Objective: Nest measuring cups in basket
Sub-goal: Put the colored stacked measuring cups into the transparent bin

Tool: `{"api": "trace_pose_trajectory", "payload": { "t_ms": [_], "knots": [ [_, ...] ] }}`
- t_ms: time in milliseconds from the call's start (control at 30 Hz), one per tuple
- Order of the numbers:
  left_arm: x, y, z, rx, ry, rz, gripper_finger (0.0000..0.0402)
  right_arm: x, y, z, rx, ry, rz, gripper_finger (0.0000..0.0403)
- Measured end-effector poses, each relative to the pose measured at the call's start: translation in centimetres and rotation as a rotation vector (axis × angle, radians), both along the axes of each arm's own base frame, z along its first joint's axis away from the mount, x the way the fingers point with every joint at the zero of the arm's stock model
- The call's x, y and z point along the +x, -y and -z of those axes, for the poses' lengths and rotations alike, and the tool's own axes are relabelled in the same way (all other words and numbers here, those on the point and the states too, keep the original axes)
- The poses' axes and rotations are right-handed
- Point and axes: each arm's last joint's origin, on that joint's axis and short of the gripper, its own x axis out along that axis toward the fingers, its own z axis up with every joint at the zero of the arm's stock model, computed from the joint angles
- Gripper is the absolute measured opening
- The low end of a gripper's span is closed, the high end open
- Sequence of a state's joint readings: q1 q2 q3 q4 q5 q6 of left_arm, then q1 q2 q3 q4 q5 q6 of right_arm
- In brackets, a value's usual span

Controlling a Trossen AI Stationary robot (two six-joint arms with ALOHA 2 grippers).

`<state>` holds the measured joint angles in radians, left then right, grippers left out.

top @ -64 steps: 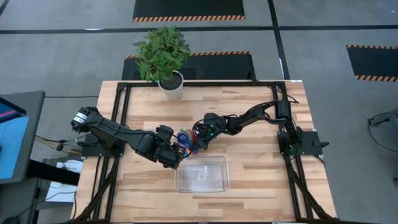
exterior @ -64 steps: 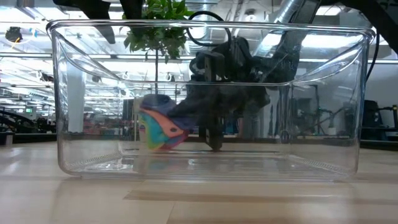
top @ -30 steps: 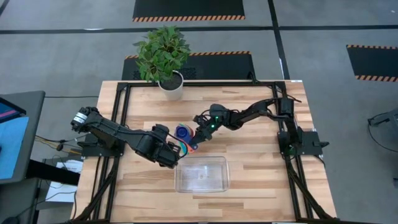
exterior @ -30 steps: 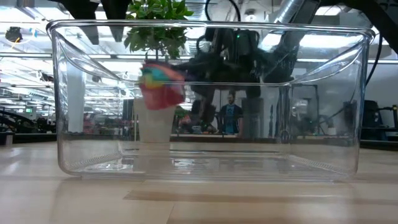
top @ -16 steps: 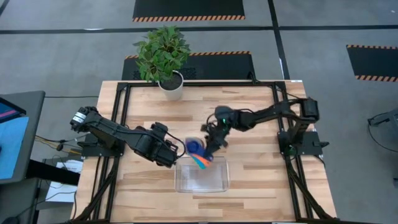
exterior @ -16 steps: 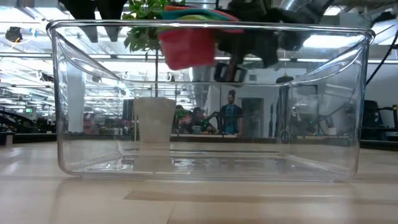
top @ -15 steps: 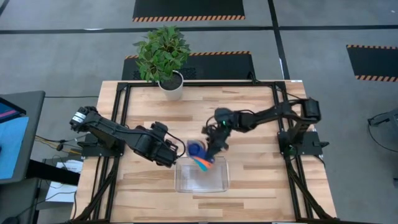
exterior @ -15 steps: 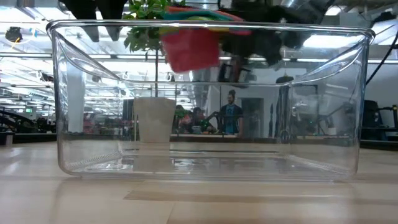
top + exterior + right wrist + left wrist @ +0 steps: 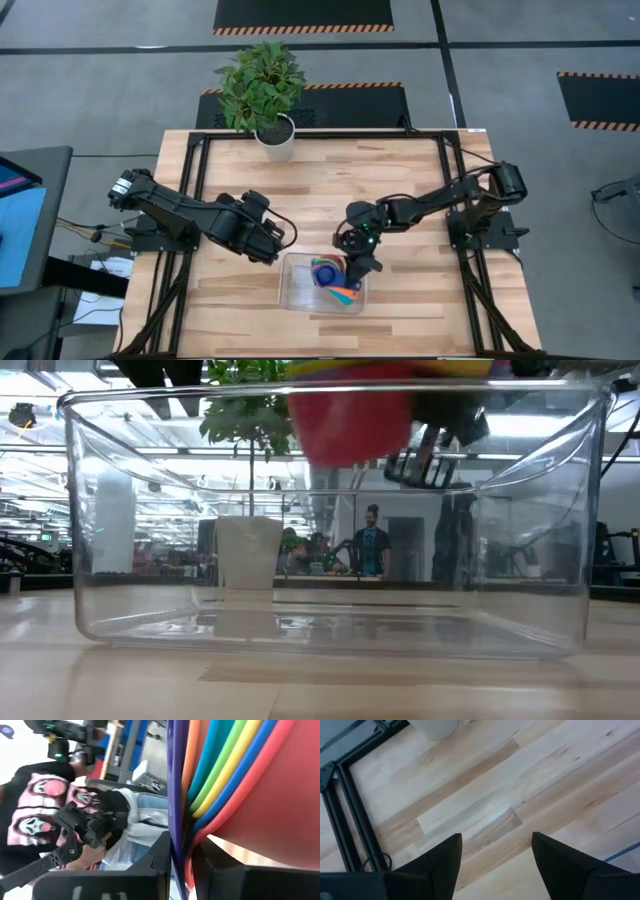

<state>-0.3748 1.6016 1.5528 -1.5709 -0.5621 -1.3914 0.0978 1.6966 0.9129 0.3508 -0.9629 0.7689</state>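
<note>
The nested measuring cups [image 9: 328, 274] form one stack, with the red cup [image 9: 350, 418] outermost and the coloured handles lying one on another. My right gripper [image 9: 362, 266] is shut on the stack above the clear basket [image 9: 296, 298]. In the low view the red cup reaches below the basket's rim [image 9: 150, 400] and stays above its floor. My left gripper [image 9: 286, 236] is open and empty over bare wood to the left of the basket's far corner, as its wrist view [image 9: 495, 865] also shows. My right gripper pinches the stacked handles [image 9: 186, 847] between its two fingers, near the handles' free ends. It comes from above and from the table's right side. The stack is lifted clear, upright, with the handles about level and the red cup [image 9: 260, 800] below them.
A white plant pot [image 9: 277, 136] with a green plant stands at the table's far edge. Black frame rails [image 9: 196, 200] run along the table's left and right sides. A person [image 9: 65, 825] holding a device shows beyond the table in the right wrist view.
My right gripper has carried the cup stack from the table's middle toward the near edge, to a place over the basket; the stack has turned upright in its hold. The basket has shifted a little toward the near edge.
</note>
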Motion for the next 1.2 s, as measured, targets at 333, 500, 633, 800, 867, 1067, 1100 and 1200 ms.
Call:
{"api": "trace_pose_trajectory", "payload": {
  "t_ms": [333, 500, 633, 800, 867, 1067, 1100, 1200],
  "knots": [
    [0.0, 0.0, 0.0, -0.005, -0.004, 0.003, 0.0231, 0.8, 0.5, 0.8, 0.025, -0.009, 0.000, 0.0059],
    [0.1, -0.3, 0.0, 0.003, -0.005, 0.003, 0.0231, 0.8, 0.3, 0.7, 0.020, 0.012, -0.045, 0.0059],
    [0.7, -0.6, 0.0, 0.000, 0.016, 0.021, 0.0231, 0.7, 0.3, 0.8, 0.019, 0.013, -0.069, 0.0059],
    [1.7, -0.8, -0.1, -0.005, 0.095, 0.047, 0.0231, 0.6, 0.3, 1.0, 0.016, 0.001, -0.073, 0.0059],
    [2.7, -0.4, -0.2, -0.040, 0.172, 0.095, 0.0231, 0.6, 0.3, 1.0, 0.016, 0.004, -0.072, 0.0059],
    [6.1, 1.6, 0.1, -0.143, 0.374, 0.241, 0.0231, 0.6, 0.3, 1.0, 0.015, 0.001, -0.070, 0.0059],
    [6.5, 1.8, 0.3, -0.154, 0.390, 0.243, 0.0231, 0.6, 0.3, 1.0, 0.014, 0.000, -0.070, 0.0059],
    [7.8, 2.4, 1.9, -0.219, 0.363, 0.263, 0.0231, 0.6, 0.0, 0.9, 0.012, -0.010, -0.076, 0.0059]
  ]
}}
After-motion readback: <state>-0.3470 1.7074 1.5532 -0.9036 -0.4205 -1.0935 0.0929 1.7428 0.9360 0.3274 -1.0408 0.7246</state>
